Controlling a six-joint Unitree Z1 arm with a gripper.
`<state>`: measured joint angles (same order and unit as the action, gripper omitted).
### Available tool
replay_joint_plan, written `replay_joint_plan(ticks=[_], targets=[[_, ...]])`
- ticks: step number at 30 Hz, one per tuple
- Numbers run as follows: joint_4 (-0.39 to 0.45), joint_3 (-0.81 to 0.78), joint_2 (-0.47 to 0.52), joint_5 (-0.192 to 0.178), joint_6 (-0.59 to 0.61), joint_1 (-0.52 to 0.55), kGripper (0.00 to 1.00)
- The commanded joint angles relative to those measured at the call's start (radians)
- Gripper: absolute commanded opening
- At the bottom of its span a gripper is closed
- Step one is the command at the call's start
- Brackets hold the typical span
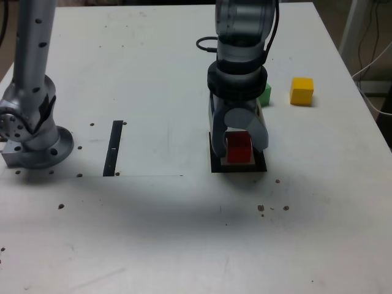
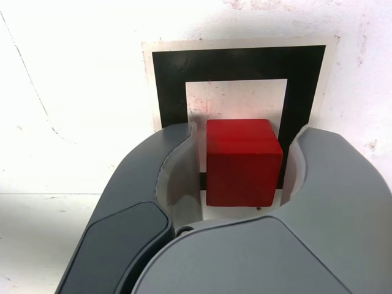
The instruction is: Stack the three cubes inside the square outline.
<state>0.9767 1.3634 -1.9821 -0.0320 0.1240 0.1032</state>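
The red cube (image 2: 242, 160) sits inside the square outline (image 2: 171, 79), between the claw (image 1: 239, 136) jaws (whether they pinch it I cannot tell). Behind, on the table (image 1: 184, 233), lie the green cube (image 1: 265, 94) and yellow cube (image 1: 301, 90).

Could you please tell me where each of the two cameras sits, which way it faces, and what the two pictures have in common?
Exterior view: off the arm, raised at the table's near edge, looking down across it; shows the arm's base, its upper links and the tool over the square outline, with the yellow cube and green cube behind.
Wrist view: on the wrist, looking down between the tool's fingers at the table.
Shared: the red cube between the fingers, inside the outline.
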Motion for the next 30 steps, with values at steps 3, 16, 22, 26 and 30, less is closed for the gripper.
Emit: replay_joint_plan(ticks=[3,16,22,26,30], targets=[[-0.004,-0.008,0.007,0.001,0.002,0.001,0.99],[0.059,0.001,0.050,-0.053,-0.022,-0.027,0.99],[0.120,0.059,0.039,-0.081,-0.097,-0.075,0.99],[0.183,0.155,0.004,-0.095,-0.173,-0.110,0.99],[0.237,0.253,-0.043,-0.099,-0.236,-0.137,0.99]])
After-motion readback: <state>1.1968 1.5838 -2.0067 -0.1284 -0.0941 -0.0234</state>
